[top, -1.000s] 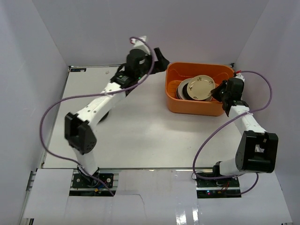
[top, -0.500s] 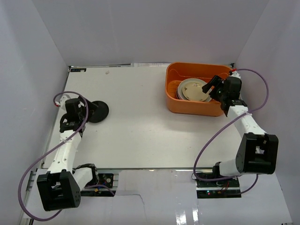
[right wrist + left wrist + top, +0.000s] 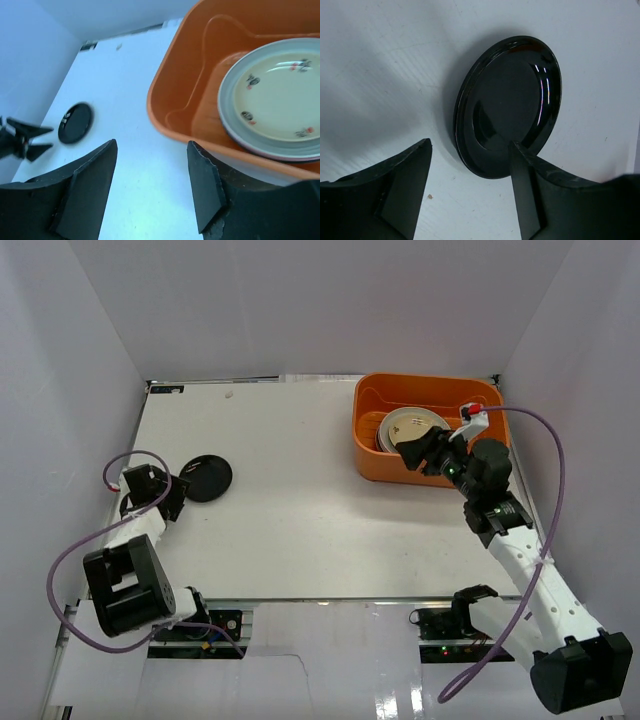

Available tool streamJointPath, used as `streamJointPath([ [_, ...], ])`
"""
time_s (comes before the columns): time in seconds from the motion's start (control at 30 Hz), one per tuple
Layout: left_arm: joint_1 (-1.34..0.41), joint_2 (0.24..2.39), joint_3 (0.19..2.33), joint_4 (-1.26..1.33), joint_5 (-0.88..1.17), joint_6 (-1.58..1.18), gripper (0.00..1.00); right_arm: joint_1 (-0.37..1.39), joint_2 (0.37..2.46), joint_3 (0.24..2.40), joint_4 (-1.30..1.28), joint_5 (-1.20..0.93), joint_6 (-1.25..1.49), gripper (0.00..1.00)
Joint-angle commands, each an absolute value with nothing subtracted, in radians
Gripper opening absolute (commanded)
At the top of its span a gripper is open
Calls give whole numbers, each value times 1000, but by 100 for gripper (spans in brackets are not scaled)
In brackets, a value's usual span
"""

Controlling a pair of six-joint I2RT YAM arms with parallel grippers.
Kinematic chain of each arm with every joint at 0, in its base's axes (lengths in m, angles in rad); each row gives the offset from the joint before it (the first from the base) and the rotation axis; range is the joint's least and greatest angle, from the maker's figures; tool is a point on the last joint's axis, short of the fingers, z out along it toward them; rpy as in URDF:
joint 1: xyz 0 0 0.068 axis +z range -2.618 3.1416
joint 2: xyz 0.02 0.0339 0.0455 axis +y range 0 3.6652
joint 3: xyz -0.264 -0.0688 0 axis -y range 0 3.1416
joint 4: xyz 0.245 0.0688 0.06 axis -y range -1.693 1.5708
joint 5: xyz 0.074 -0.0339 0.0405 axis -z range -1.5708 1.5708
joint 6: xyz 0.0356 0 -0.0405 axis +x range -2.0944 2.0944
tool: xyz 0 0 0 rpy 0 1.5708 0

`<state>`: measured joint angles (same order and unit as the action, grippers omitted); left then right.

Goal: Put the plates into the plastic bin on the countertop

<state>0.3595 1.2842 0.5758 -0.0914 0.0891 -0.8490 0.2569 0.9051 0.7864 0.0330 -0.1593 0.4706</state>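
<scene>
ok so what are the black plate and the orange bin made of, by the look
Black plate: glossy, probably glazed ceramic or hard plastic; sharp light streaks mirror off it. Orange bin: likely moulded plastic, smooth soft-sheen walls, rounded corners.

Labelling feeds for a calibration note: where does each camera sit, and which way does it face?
Top external: fixed above and behind the bases, looking down on the flat white countertop; both arms show.
Left wrist: on the left arm, looking down at the glossy black round plate; its open left tool frames the bottom.
Right wrist: on the right arm, looking across the orange rectangular plastic bin at the cream round plate inside; its open right tool shows.
Shared: all three show the black plate.
</scene>
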Motion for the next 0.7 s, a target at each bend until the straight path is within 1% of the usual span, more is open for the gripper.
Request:
streamJointPath([
  [0.0,368,1345,577,66,176,-873,71,334,867,724,38,-187,454,62],
  [0.13,370,1426,563,132,201,-893,64,438,854,686,46,-169,463,57],
  [0.17,370,1445,563,158,207,-894,59,486,862,684,48,-158,463,57],
  [0.27,370,1508,566,178,213,-916,50,555,890,699,49,-101,459,56],
  [0.3,370,1517,563,182,216,-920,38,598,909,704,52,-86,459,56],
  [0.4,370,1528,557,192,213,-925,18,675,949,713,71,-35,466,56],
  [0.43,370,1526,557,190,213,-927,4,693,963,722,75,-20,468,56],
  [0.47,370,1516,558,184,216,-927,0,728,979,727,75,-12,471,57],
  [0.5,370,1505,560,183,224,-925,0,745,1009,732,78,-5,472,58],
  [0.53,370,1491,554,189,235,-923,0,767,1023,738,90,21,474,64],
  [0.6,368,1429,545,199,276,-930,0,825,1073,765,103,40,476,70],
  [0.63,368,1402,535,201,299,-931,0,844,1094,781,104,54,476,78],
  [0.67,364,1375,531,204,323,-933,0,874,1138,820,100,60,474,81],
])
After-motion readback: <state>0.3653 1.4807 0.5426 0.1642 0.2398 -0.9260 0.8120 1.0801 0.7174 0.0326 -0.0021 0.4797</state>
